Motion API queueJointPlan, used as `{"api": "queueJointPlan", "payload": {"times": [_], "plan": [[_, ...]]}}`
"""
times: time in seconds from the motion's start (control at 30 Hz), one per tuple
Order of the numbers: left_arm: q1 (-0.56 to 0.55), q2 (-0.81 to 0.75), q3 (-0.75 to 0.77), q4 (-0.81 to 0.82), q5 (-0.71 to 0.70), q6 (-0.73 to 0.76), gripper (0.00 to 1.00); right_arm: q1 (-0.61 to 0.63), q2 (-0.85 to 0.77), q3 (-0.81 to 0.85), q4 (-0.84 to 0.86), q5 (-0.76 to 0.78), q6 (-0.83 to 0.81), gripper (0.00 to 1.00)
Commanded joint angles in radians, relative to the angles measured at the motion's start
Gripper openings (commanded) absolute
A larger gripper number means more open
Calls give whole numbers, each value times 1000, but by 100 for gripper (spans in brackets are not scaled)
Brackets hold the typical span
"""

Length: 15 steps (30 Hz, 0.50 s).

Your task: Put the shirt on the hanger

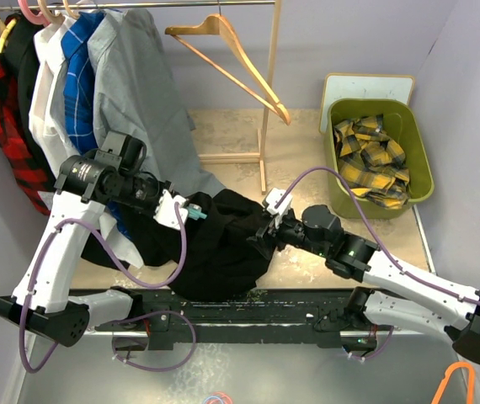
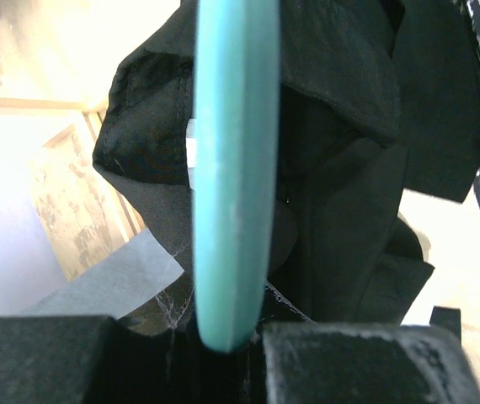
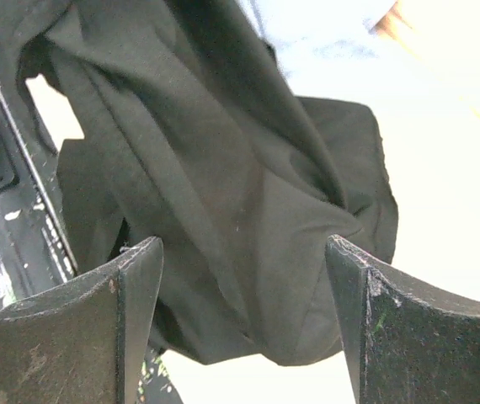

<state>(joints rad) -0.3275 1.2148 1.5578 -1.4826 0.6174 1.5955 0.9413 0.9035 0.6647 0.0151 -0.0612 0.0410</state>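
Our left gripper (image 1: pixel 186 210) pinches the hanger (image 2: pixel 232 168). The shirt (image 1: pixel 223 248) drapes just right of the hanger, straight before our spread right gripper (image 3: pixel 242 246), the nearer one.

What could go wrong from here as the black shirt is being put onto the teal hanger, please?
1. The right pincer stands open, so the bunched shirt is unheld on that side and may sag off the hanger.
2. The left pincer pinches only a thin part of the hanger, which might twist.
3. The grey shirt hangs close by and could snag.
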Motion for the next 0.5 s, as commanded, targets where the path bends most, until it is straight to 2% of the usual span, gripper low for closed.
{"api": "queueJointPlan", "payload": {"times": [0.0, 0.13, 0.23, 0.27, 0.3, 0.4, 0.47], "plan": [[5, -11, 44, 57, 116, -100, 0, 1, 4, -29, 195, 45, -45, 79], [5, -16, 28, 77, 142, -115, 0, 1, 48, -26, 232, -21, -50, 72], [4, -15, 27, 91, 142, -123, 0, 1, 75, -20, 265, -52, -60, 60], [5, -14, 27, 95, 141, -125, 0, 1, 78, -20, 279, -60, -60, 52], [4, -13, 27, 98, 141, -127, 0, 0, 78, -23, 293, -64, -59, 41], [5, -9, 25, 111, 133, -137, 0, 0, 70, -36, 328, -75, -52, 0], [4, -6, 22, 132, 123, -162, 0, -1, 63, -46, 331, -78, -39, 0]]}}
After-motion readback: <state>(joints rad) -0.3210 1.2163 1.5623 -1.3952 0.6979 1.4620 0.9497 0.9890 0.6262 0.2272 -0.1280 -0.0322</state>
